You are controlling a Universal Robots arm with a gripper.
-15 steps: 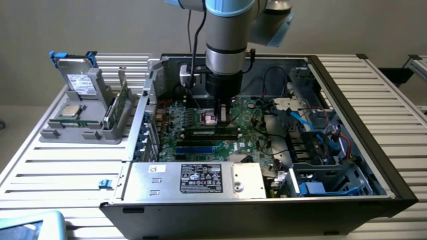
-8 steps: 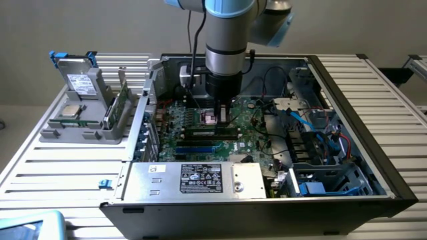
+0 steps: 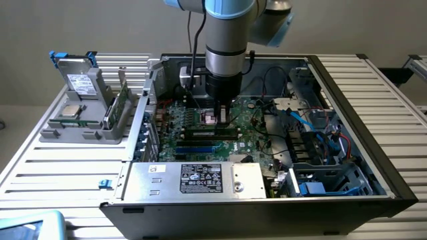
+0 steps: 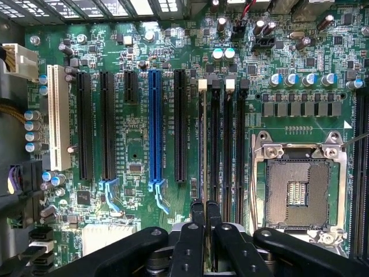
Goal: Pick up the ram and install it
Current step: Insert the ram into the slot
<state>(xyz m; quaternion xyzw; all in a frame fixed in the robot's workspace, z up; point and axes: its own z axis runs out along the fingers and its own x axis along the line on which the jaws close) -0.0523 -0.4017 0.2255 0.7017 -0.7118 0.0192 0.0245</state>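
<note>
While the arm (image 3: 223, 45) stands almost straight up and down over the open computer case (image 3: 373, 150), its wrist points downward and the gripper (image 3: 222, 122) reaches low inside, just above the motherboard (image 3: 200, 142). In the wrist view the gripper (image 4: 206, 203) has its two black fingers (image 4: 198, 210) drawn close together, with a slim gap between them, clenched on the thin upper edge of the ram (image 4: 203, 144). The ram is seen edge-on there, running away from the fingertips along the first memory slot, the one that ends in a white latch (image 4: 202, 85). Whether the stick is fully seated or only resting in the slot cannot be told. In the exterior view the ram (image 3: 210, 132) shows as a dark bar just under the gripper.

Beside that slot lie three more memory slots (image 4: 229, 144), and beyond them the bare CPU socket (image 4: 300, 190) with its metal frame. On the other side run a black expansion slot (image 4: 180, 127) and a blue slot (image 4: 154, 127).

Nearer the camera in the exterior view, the grey power supply (image 3: 193, 180) sits inside the case. Off the exterior view's left, a grey holder (image 3: 80, 132) on the slatted desk (image 3: 53, 165) carries a hard drive (image 3: 81, 82) and a green card (image 3: 118, 107) with a metal bracket.
</note>
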